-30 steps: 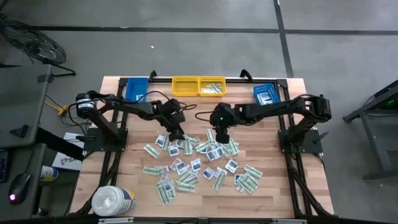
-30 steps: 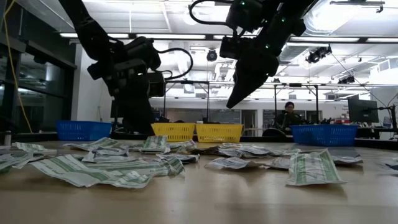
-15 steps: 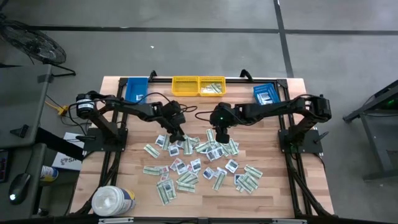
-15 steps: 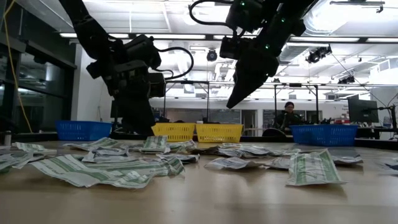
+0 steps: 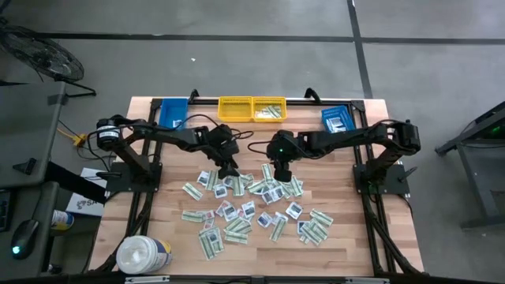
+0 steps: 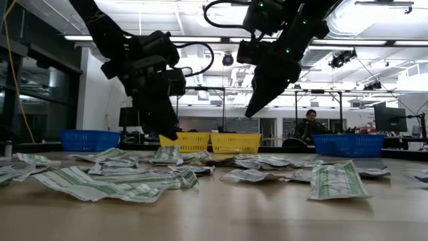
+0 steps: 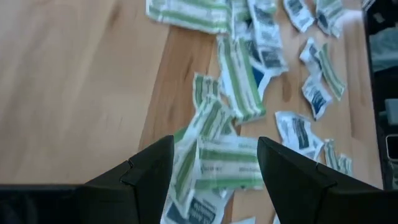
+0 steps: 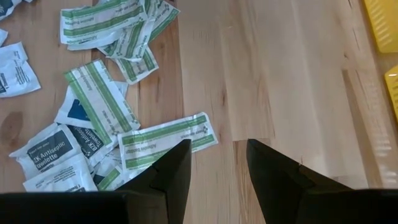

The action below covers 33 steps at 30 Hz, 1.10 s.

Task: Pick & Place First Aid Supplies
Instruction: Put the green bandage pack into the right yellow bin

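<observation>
From above, a pale planked wooden worktop [image 5: 158, 229] carries a loose scatter of flat, crinkled paper first aid packets [image 5: 252, 207] across its middle: long green-and-white strips and squarish white ones with dark marks, their long axes pointing every way. Two yellow lattice plastic bins [image 5: 252, 109] sit at the far edge, between two blue plastic bins [image 5: 171, 110]; a big white round tub [image 5: 142, 254] stands at the near left corner. The left gripper [image 5: 230, 168] and right gripper [image 5: 280, 173] hang over the scatter's far side.

At table height, the packets lie flat and rumpled; both grippers are above them, touching none.

In the left wrist view, matte dark fingers [image 7: 149, 163] stand wide apart, empty, above a green-striped strip [image 7: 227, 163] lying crosswise between them.

In the right wrist view, the fingers [image 8: 174, 163] are partly parted, empty, over a strip [image 8: 166, 142] slanting across the planks.
</observation>
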Available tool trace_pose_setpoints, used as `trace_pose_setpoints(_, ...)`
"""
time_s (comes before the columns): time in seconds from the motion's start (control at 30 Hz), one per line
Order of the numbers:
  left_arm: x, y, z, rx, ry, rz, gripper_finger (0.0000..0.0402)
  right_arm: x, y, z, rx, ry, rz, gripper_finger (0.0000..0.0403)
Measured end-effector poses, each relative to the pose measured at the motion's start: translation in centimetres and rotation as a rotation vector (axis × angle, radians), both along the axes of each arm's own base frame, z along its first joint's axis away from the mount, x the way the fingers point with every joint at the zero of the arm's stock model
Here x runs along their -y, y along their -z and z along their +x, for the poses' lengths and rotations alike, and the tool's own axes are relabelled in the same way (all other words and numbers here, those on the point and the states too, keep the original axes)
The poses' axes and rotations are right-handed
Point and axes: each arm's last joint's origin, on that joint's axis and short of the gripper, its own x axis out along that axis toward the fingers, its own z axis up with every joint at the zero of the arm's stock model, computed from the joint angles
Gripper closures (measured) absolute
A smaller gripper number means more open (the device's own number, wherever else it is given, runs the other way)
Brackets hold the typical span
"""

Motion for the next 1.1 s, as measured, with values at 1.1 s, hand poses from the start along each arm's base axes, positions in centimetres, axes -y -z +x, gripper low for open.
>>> trace_pose_setpoints(1.1,2.3,0.5,0.0,-0.101,-0.018,0.053,0.017,0.0,0.0,0.0,0.001,0.001,0.01,0.0254)
